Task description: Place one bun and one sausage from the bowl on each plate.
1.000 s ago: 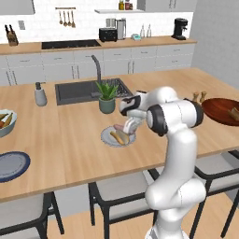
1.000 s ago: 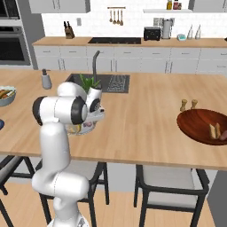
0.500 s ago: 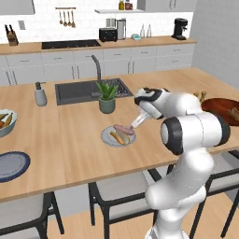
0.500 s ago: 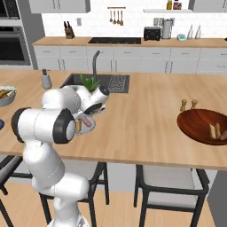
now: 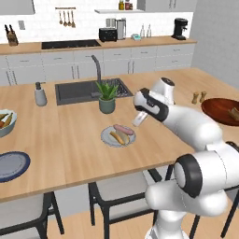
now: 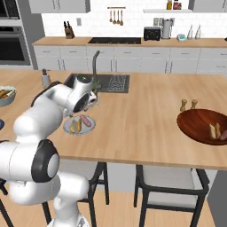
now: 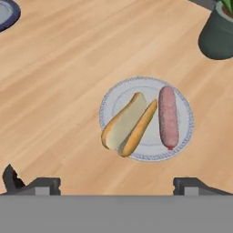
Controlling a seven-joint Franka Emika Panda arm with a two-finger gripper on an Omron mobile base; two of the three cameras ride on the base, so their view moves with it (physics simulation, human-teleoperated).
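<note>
The pale grey-white plate (image 5: 108, 137) (image 7: 146, 87) (image 6: 67, 127) holds one bun (image 5: 117, 137) (image 7: 127, 124) (image 6: 74, 125) and one sausage (image 5: 124, 129) (image 7: 168, 116) (image 6: 86, 121) lying side by side. My gripper (image 5: 139, 119) (image 7: 116, 186) hangs just above and to the right of that plate, open, with nothing between its fingers. The blue-grey plate (image 5: 11, 165) (image 7: 7, 11) lies bare at the counter's left front. The dark red-brown bowl (image 5: 215, 109) (image 6: 197, 124) sits far right, with a bun and a sausage (image 6: 223, 136) in it.
A potted plant (image 5: 107, 97) (image 7: 218, 34) stands just behind the grey-white plate, in front of the sink (image 5: 77, 91). A pale fruit bowl (image 5: 4, 122) is at the far left, a soap dispenser (image 5: 40, 94) by the sink, and two shakers (image 5: 198, 97) near the dark bowl.
The jaws have opened wide and the sausage now lies on the grey-white plate beside the bun. The arm's elbow has swung out to the right while the hand stayed near the plate.
</note>
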